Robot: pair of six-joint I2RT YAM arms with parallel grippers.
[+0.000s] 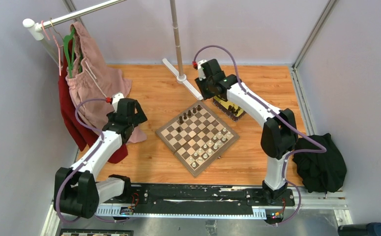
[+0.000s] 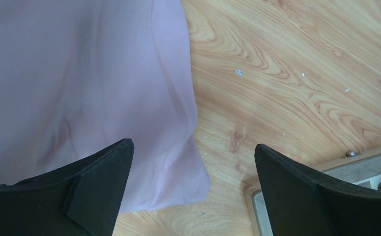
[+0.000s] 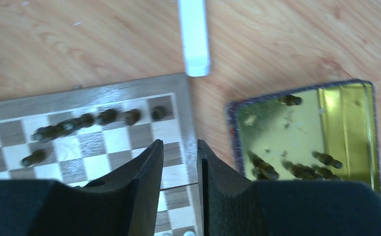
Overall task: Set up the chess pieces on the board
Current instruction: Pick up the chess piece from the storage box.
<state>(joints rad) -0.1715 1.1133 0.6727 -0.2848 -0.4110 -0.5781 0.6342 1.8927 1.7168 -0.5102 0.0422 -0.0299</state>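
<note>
A flat wooden chessboard with brown and cream checks sits diamond-wise at the centre of the top view on the wooden surface. Dark brown chess pieces stand along its upper-left edge, pale cream chess pieces along its lower right. More dark pieces lie in the yellow-gold square tin, just right of the board. The right gripper hangs over the board's corner, fingers slightly apart, pinching nothing. The left gripper is spread wide above a pale pink cloth.

In the right wrist view we find the board cut off by the left and bottom edges, its near squares behind the right gripper. The dark chess pieces blur; we cannot tell their kinds. The tin's near wall is hidden.
</note>
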